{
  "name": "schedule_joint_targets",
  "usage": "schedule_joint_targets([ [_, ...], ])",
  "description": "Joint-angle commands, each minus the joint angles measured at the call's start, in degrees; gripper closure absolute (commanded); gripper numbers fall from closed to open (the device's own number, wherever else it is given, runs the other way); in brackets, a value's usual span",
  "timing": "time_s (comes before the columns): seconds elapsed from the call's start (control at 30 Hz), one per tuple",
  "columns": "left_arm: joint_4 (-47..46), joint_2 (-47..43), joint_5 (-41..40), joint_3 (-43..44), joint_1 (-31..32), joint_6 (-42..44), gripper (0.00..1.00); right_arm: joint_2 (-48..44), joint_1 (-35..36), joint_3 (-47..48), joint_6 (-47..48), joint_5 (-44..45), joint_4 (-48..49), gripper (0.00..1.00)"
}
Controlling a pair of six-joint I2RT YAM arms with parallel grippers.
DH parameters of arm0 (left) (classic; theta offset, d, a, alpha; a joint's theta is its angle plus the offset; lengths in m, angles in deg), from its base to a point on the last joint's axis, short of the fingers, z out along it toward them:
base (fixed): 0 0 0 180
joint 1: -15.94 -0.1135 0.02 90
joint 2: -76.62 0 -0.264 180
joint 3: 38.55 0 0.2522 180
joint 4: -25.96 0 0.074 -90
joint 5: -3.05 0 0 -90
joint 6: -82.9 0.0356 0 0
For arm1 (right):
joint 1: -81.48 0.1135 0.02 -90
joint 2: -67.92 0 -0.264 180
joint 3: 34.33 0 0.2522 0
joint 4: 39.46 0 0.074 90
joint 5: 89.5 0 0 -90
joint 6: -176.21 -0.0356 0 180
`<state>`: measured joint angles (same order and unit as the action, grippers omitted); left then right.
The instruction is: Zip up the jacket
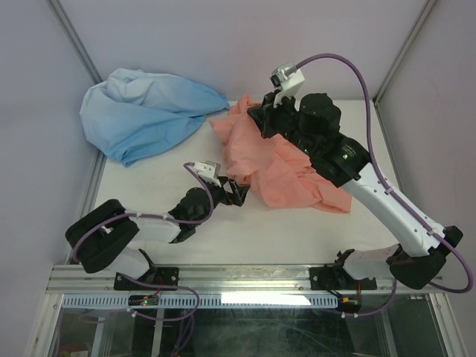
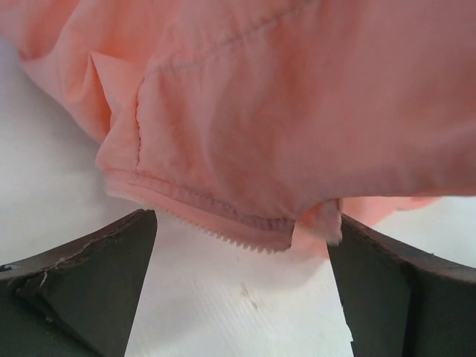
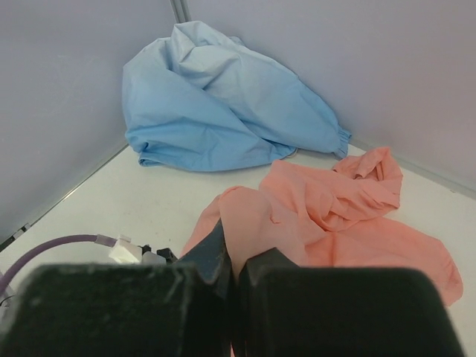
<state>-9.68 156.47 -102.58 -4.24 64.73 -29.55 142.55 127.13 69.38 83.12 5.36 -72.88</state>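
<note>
Right gripper [image 3: 232, 253] pinches the jacket [image 1: 290, 178]; left gripper [image 2: 245, 221], wide open and empty at lower frame, may grab loose hem [image 2: 193, 197], missing zipper teeth [image 2: 230, 239].

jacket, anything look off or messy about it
Yes: the jacket lies crumpled in a heap, not spread flat, its toothed zip edge bunched by the open left gripper. The light blue garment is wadded up too.

The left arm crouches low, with the left gripper [image 1: 235, 192] spread wide. The right arm stretches far forward, the right gripper [image 1: 260, 119] pinched tight on a fold of the jacket [image 1: 277, 175] at its tips.
</note>
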Motion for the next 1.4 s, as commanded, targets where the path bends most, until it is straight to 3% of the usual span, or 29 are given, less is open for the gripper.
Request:
schedule_joint_targets([
  [0.0, -19.6, 8.6, -6.5, 5.6, 0.4, 7.8, 0.01, -3.2, 0.2, 0.2, -1.1, -1.3, 2.3, 1.00],
  [0.07, -24.0, 12.8, -8.8, 7.6, 0.4, 9.7, 0.01, -3.8, 0.2, 0.0, -1.1, -1.1, 2.1, 1.00],
  [0.13, -28.5, 16.1, -9.9, 8.9, 0.5, 12.5, 0.07, -4.2, 0.1, -0.1, -1.0, -0.5, 1.8, 1.00],
  [0.23, -35.1, 15.6, -10.9, 7.6, 0.5, 17.7, 0.54, -4.9, 0.1, 0.3, 0.1, 1.4, 0.8, 1.00],
  [0.3, -34.9, 11.6, -11.6, 6.6, 0.5, 21.7, 0.73, -5.4, 0.1, 0.6, 0.9, 2.6, 0.3, 1.00],
  [0.4, -22.0, 0.3, -9.8, 8.2, 0.4, 28.4, 1.00, -5.9, 0.1, 1.3, 1.8, 4.1, 0.2, 1.00],
  [0.6, 12.1, -22.9, -6.7, 21.9, 0.4, 33.8, 1.00, -6.3, 0.0, 4.7, 3.3, 5.7, 0.6, 1.00],
  [0.7, 30.5, -26.6, -4.4, 35.7, 0.4, 32.9, 1.00, -6.8, 0.0, 6.3, 4.1, 7.0, 1.0, 1.00],
  [0.83, 47.4, -25.1, 3.1, 53.3, 0.4, 28.7, 1.00, -7.2, 0.0, 8.0, 5.5, 9.4, 1.4, 1.00],
  [1.0, 57.5, -19.6, 10.7, 67.6, 0.4, 25.2, 1.00, -6.7, 0.0, 8.7, 8.9, 16.2, 2.4, 1.00],
  [1.17, 62.6, -11.4, 8.7, 74.2, 0.4, 24.5, 1.00, -3.5, -3.2, 8.1, 11.3, 21.5, 2.4, 1.00],
  [1.37, 62.6, 0.3, 10.3, 75.4, -3.0, 20.2, 1.00, 2.6, -17.1, 5.5, 5.4, 14.6, 1.4, 1.00],
])
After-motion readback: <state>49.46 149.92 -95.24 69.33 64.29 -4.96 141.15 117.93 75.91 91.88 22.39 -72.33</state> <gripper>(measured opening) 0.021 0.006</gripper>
